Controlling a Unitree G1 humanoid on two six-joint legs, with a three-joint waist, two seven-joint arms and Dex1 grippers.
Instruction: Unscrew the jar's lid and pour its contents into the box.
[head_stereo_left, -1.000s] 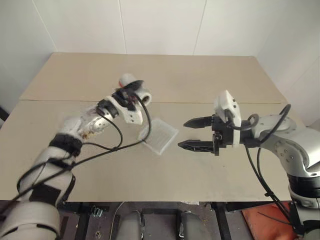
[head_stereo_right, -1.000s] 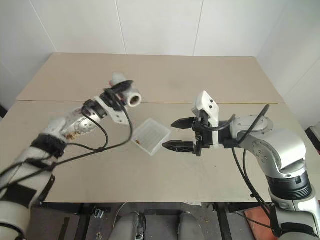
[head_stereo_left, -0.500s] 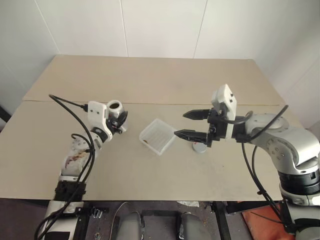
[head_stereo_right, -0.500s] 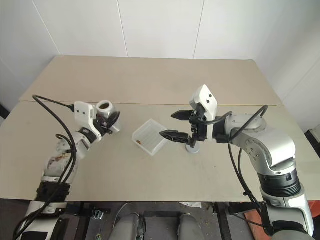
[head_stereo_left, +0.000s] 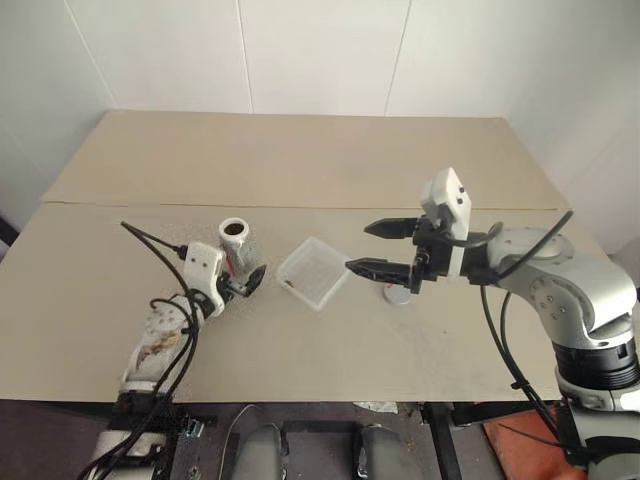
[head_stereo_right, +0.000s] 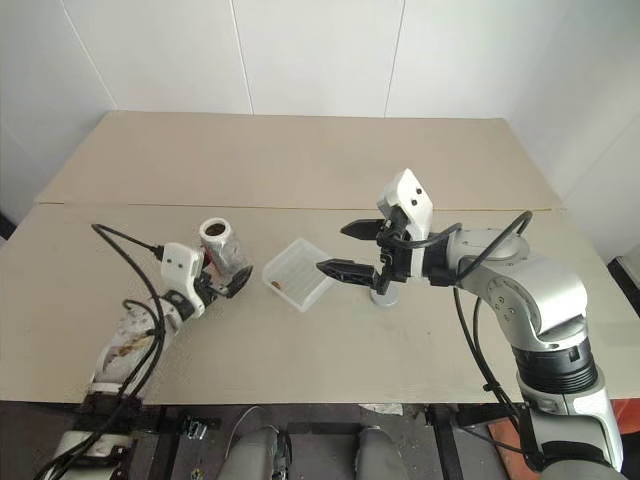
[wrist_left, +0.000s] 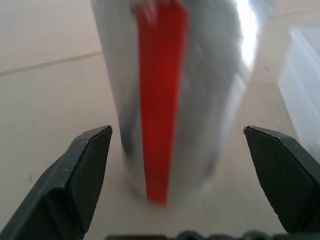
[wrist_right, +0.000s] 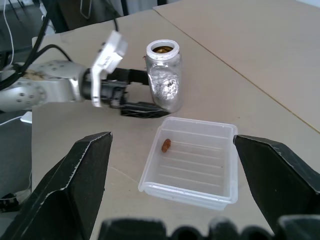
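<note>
On the table (head_stereo_left: 300, 160), left of the box (head_stereo_left: 314, 271): jar (head_stereo_left: 236, 243), upright, lidless, mouth up. Left gripper (wrist_left: 177, 150) spread wide around its base, fingers either side, neither touching, nothing held. In the box, near the jar-side wall: one brown bit (wrist_right: 166, 145). Above the box's right edge: right gripper (head_stereo_left: 362, 247), jaws wide apart, empty. Just right of the box, under that gripper, flat on the table: lid (head_stereo_left: 398, 295).
</note>
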